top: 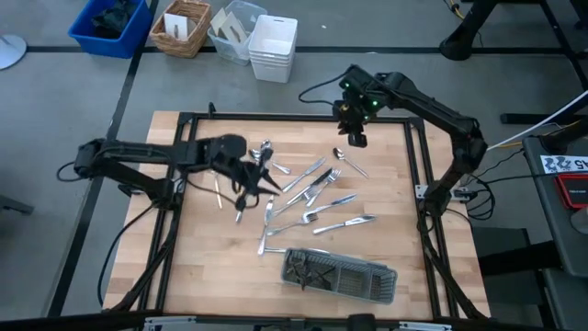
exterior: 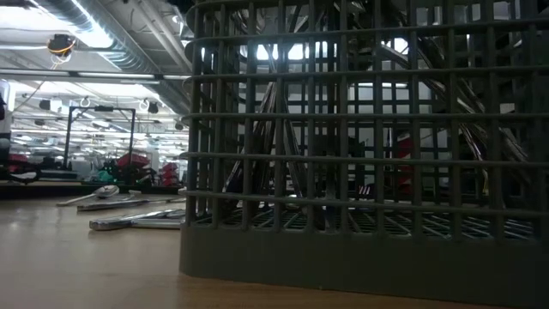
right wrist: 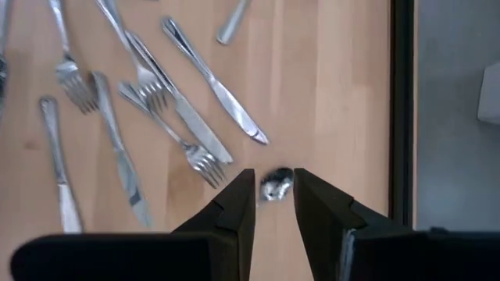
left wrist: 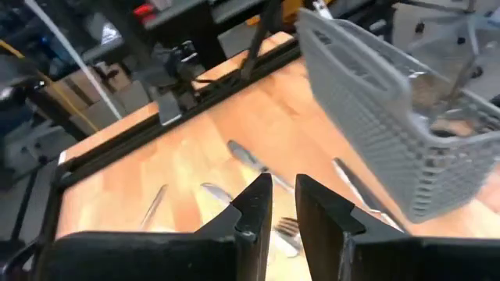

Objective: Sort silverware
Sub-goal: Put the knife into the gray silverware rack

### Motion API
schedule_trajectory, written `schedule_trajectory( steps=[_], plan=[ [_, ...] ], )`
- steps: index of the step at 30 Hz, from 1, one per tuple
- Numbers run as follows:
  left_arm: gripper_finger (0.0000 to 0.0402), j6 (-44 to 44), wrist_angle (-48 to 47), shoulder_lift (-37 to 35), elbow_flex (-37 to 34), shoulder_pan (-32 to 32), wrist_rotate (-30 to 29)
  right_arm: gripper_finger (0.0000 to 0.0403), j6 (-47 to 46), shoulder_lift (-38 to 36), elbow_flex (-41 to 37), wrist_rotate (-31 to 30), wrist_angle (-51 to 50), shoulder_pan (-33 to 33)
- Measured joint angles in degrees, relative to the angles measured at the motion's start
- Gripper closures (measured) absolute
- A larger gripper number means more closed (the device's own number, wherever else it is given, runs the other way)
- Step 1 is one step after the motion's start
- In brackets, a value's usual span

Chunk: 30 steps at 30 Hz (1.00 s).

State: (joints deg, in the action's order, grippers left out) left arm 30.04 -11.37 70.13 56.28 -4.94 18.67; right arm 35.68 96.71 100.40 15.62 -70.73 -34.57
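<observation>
We are seeing the silverware (top: 312, 198) lying scattered mid-tabletop (top: 202, 267), just beyond the grey tray (top: 340, 273); left tool (left wrist: 283, 204) is hovering over the pile's left edge, fingers narrowly parted, grasping nothing; right tool (right wrist: 273, 191) is hanging over a spoon (right wrist: 276, 184), parted.

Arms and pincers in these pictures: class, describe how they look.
Both arms are dark, slim and jointed, with black cables trailing from them. The right arm shows green lights near its wrist. Each pincer, left pincer and right pincer, has two flat, dark, wedge-shaped fingers.
</observation>
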Motion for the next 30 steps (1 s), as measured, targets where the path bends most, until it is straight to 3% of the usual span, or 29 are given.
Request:
schedule_trajectory(
  steps=[5, 9, 13, 20, 25, 30],
  plan=[
    [0.0348, 0.05, 2.33, -0.02, -2.39, -6.69, 5.47, 0.0311, 2.34, -0.02, -4.28, 0.04, 1.89, -3.36],
    [0.0348, -3.53, 4.62, -0.04, -5.8, -10.41, 6.47, 0.0311, 1.37, 0.0, -6.6, 0.19, 1.83, -4.67],
    [0.0348, -15.93, 3.38, -0.02, -8.42, -12.95, 6.43, 0.0311, -1.22, -0.07, -8.49, 0.54, 2.5, -4.44],
    [0.0348, -47.24, 2.49, -0.02, -13.57, -12.45, 6.25, 0.0311, -2.58, -0.07, -11.04, 1.99, 4.94, -4.43],
    [0.0348, -54.9, -3.6, -0.02, -14.94, -10.73, 5.64, 0.0311, -2.63, -0.07, -11.17, 2.07, 5.74, -4.41],
    [0.0348, -60.66, -14.63, -0.02, -14.96, -10.33, -1.22, 0.0311, -4.09, -0.07, -11.17, 2.07, 6.77, -4.41]
  ],
)
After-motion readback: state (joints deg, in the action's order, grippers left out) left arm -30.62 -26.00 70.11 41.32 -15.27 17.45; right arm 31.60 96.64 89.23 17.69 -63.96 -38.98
